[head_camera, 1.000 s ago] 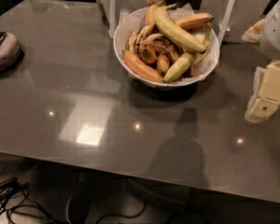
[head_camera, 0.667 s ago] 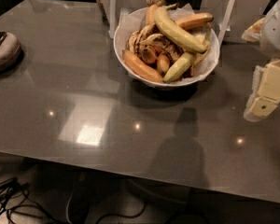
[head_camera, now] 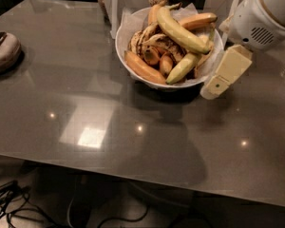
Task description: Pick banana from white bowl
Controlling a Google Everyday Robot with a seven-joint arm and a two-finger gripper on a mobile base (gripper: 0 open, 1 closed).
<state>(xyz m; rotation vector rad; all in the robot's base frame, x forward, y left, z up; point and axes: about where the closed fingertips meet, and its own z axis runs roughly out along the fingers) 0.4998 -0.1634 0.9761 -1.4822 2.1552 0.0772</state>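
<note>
Holding other bananas [head_camera: 143, 66] too, white bowl [head_camera: 119, 51] has banana [head_camera: 180, 31] on top; tool [head_camera: 213, 87] just beside rim, gripper open

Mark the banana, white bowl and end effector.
banana [head_camera: 180, 32]: camera view, mid-body.
white bowl [head_camera: 118, 49]: camera view, left rim.
end effector [head_camera: 214, 85]: camera view, lower tip, right of the bowl.
</note>
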